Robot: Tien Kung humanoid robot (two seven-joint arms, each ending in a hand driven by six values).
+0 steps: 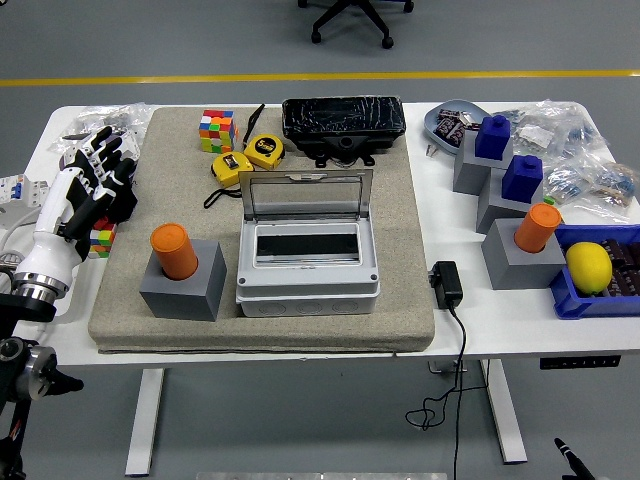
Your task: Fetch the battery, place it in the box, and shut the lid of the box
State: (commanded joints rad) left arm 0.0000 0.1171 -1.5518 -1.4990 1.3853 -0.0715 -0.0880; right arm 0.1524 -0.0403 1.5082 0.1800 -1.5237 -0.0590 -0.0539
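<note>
The battery [343, 121], a black wrapped pack, lies at the far edge of the grey mat [130, 300]. The grey box [308, 268] stands in the middle of the mat, in front of the battery. Its clear-windowed lid [305, 195] stands open and upright at the back. The box looks empty inside. My left hand [95, 178] hovers over the table's left edge beside the mat, fingers spread and holding nothing, well left of the box. Only a black tip [568, 455] of the right arm shows at the bottom right corner.
On the mat are an orange cylinder on a grey block [180, 272], a Rubik's cube [216, 130] and two yellow tape measures [250, 156]. A small cube [102, 238] lies under my left hand. Right of the mat: a power adapter [446, 283], blue and grey blocks [500, 165], a lemon [588, 266] in a blue bin.
</note>
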